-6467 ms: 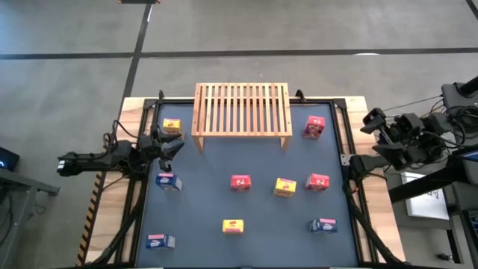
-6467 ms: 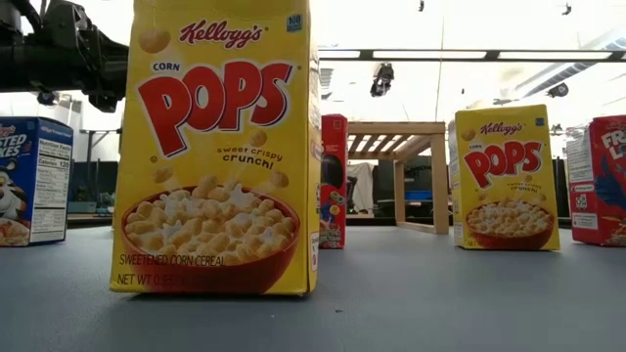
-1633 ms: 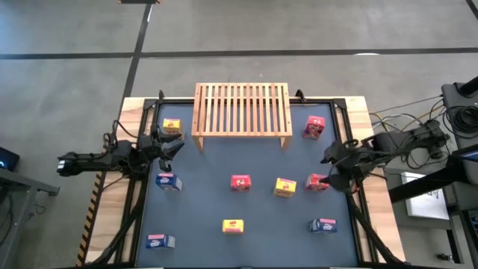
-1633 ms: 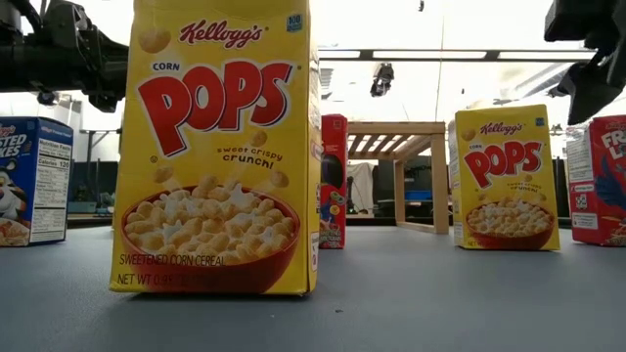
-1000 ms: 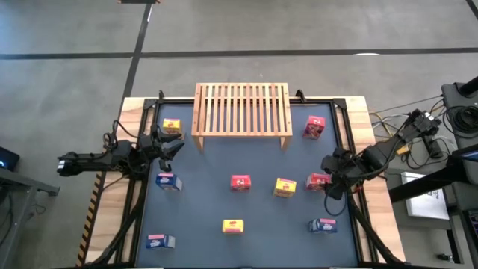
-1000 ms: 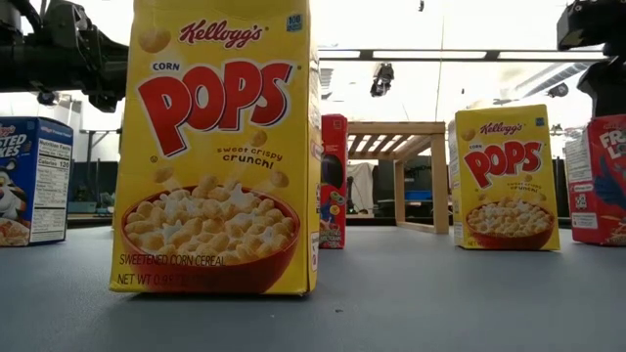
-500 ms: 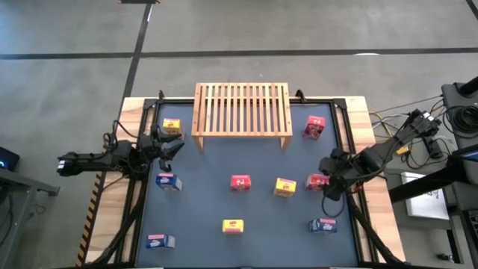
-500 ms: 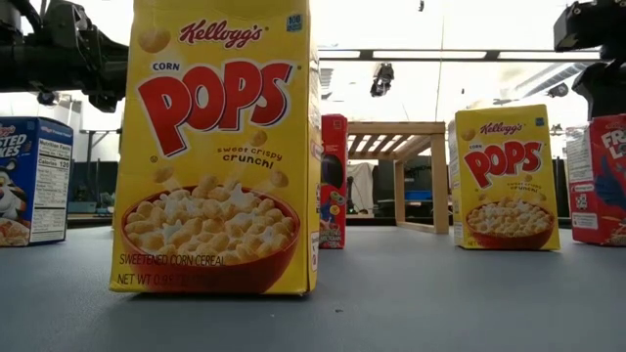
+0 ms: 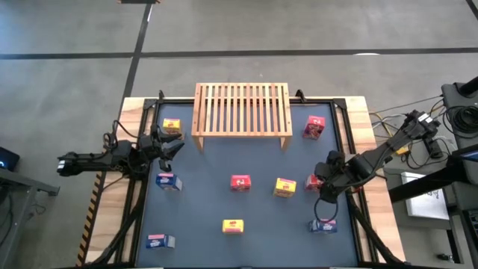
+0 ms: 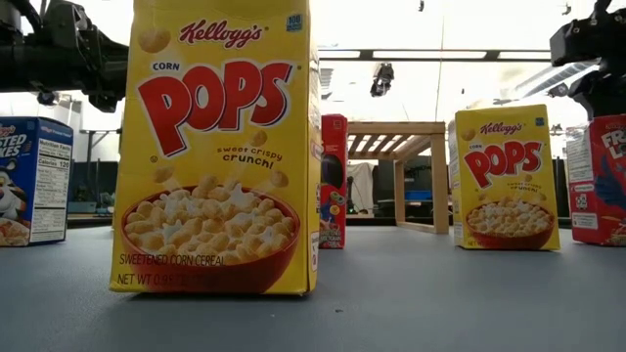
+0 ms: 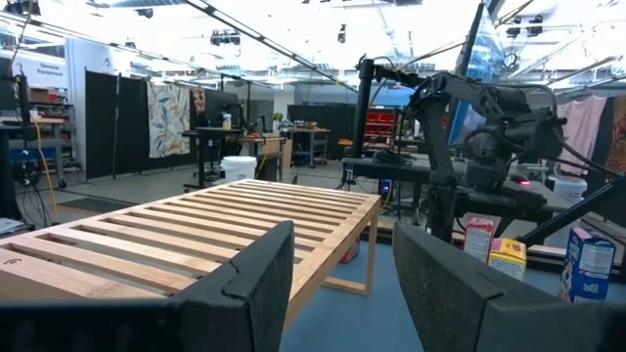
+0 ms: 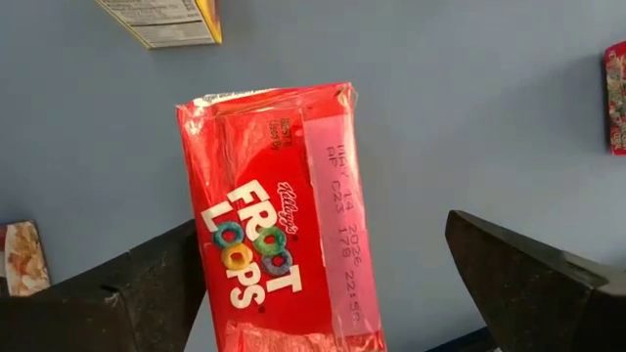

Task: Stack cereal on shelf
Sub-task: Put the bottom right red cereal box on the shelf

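Hidden from above: my right gripper [image 9: 323,187] covers most of the red Froot Loops box [image 9: 313,181]; only its left edge shows past my wrist.
Cut off: in the low view that same box sits at the right border with half its front out of frame, my right arm dark just above it.
Hard to make out: fronts of the far boxes in the high view are too small to read; only colours come through.
Right fingers: spread wide, one dark finger [image 12: 147,284] on each side of the Froot Loops box, clear blue-grey mat [image 12: 469,117] showing only between the right-hand one and the carton. No contact visible. The box top faces my wrist camera, date stamp along one edge.
Left gripper [image 9: 169,146]: partly apart, holding nothing, hovering over the left edge of the mat beside a yellow box [image 9: 171,125] and above a blue box [image 9: 167,181].
Left fingers' outlook: the wooden slatted shelf [image 11: 196,230] fills my wrist view, just ahead of the finger [image 11: 245,293].
Shelf: stands at the far middle of the mat, its slats bare.
Other cereal: Corn Pops box [image 10: 223,147] upright closest to the low camera; second Corn Pops box [image 10: 506,178] farther right; red, yellow and blue boxes scattered over the mat.
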